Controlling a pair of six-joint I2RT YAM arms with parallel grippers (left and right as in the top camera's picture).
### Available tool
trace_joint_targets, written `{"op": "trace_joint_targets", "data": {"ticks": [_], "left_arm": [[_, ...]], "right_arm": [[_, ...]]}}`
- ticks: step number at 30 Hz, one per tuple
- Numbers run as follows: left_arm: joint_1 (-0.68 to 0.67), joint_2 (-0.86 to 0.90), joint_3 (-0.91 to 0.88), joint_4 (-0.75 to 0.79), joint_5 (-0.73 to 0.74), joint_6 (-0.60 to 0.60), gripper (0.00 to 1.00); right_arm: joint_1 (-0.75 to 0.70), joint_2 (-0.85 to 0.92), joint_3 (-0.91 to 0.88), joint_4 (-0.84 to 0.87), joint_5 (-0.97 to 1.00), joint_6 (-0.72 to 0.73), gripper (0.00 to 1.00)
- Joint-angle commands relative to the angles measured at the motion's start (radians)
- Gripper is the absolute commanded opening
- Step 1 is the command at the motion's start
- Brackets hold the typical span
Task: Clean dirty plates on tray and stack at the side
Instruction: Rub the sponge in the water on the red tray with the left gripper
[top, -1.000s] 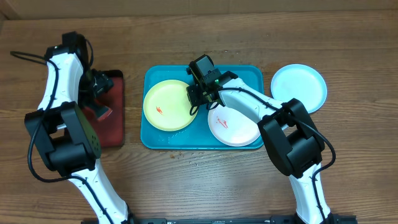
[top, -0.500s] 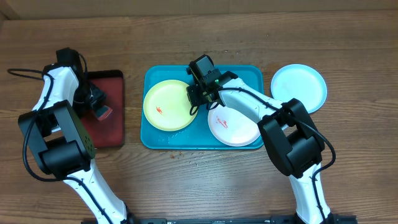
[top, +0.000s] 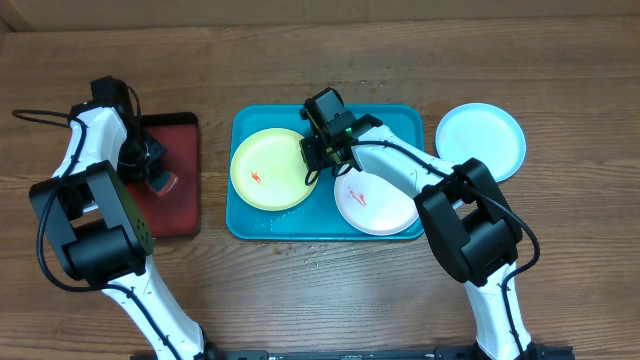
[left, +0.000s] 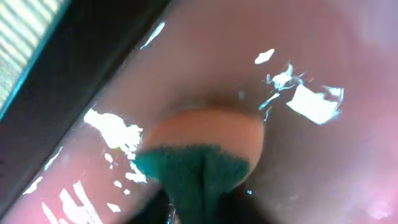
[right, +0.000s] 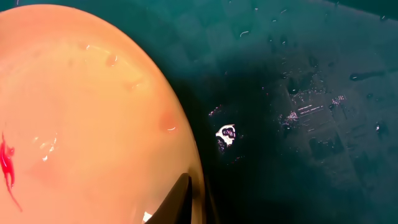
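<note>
- Overhead: right fingers (top: 316, 163) were closed on the right rim of the yellow-green plate (top: 265, 170). It lay on the teal tray (top: 400, 118) beside the white plate (top: 375, 200), and both plates showed red smears (top: 257, 178).
- Off the tray, the pale blue plate (top: 480, 140) sat on the counter (top: 330, 290) just to its right.
- At the far side, left fingers (top: 150, 170) hung over the sponge (left: 199, 155) on the wet red tray (top: 180, 215); whether they gripped it could not be told.
- Step, as judged: fetching the sponge while the plate was steadied. The next move calls for carrying it across to the smear.
- Bare counter lay between the two trays. The teal rim stood in that path.
</note>
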Motion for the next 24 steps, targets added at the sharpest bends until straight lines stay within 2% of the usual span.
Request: {"op": "trace_joint_targets", "data": {"ticks": [1, 8, 9, 10, 13, 16, 18, 19, 20, 21, 22, 24], "left_arm": [[-0.001, -0.015, -0.007, -0.041, 0.014, 0.002, 1.0], [-0.001, -0.015, -0.007, -0.116, 0.157, 0.001, 1.0], [-0.001, -0.015, -0.007, -0.116, 0.171, 0.001, 0.97], [-0.001, -0.015, -0.007, -0.115, 0.181, 0.001, 0.9], [-0.001, -0.015, -0.007, -0.106, 0.184, 0.001, 0.55], [-0.001, -0.015, -0.007, -0.094, 0.179, 0.001, 0.24], [-0.001, -0.015, -0.007, -0.087, 0.175, 0.001, 0.13], [-0.001, -0.015, -0.007, -0.082, 0.175, 0.001, 0.12], [-0.001, -0.015, -0.007, -0.077, 0.173, 0.0, 0.13], [-0.001, -0.015, -0.007, -0.07, 0.172, 0.001, 0.2], [-0.001, -0.015, -0.007, -0.061, 0.172, 0.001, 0.33], [-0.001, -0.015, -0.007, -0.035, 0.16, 0.001, 0.84]], "right_arm": [[0.0, 0.035, -0.037, -0.022, 0.022, 0.0, 0.09], [0.0, 0.035, -0.037, -0.012, 0.022, 0.0, 0.09], [0.0, 0.035, -0.037, -0.012, 0.022, 0.0, 0.09], [0.0, 0.035, -0.037, -0.012, 0.022, 0.0, 0.09], [0.0, 0.035, -0.037, -0.012, 0.022, 0.0, 0.09], [0.0, 0.035, -0.037, -0.012, 0.022, 0.0, 0.09], [0.0, 0.035, -0.037, -0.012, 0.022, 0.0, 0.09], [0.0, 0.035, -0.037, -0.012, 0.022, 0.0, 0.09], [0.0, 0.035, -0.037, -0.012, 0.022, 0.0, 0.09], [0.0, 0.035, -0.037, -0.012, 0.022, 0.0, 0.09], [0.0, 0.035, -0.037, -0.012, 0.022, 0.0, 0.09], [0.0, 0.035, -0.037, -0.012, 0.022, 0.0, 0.09]]}}
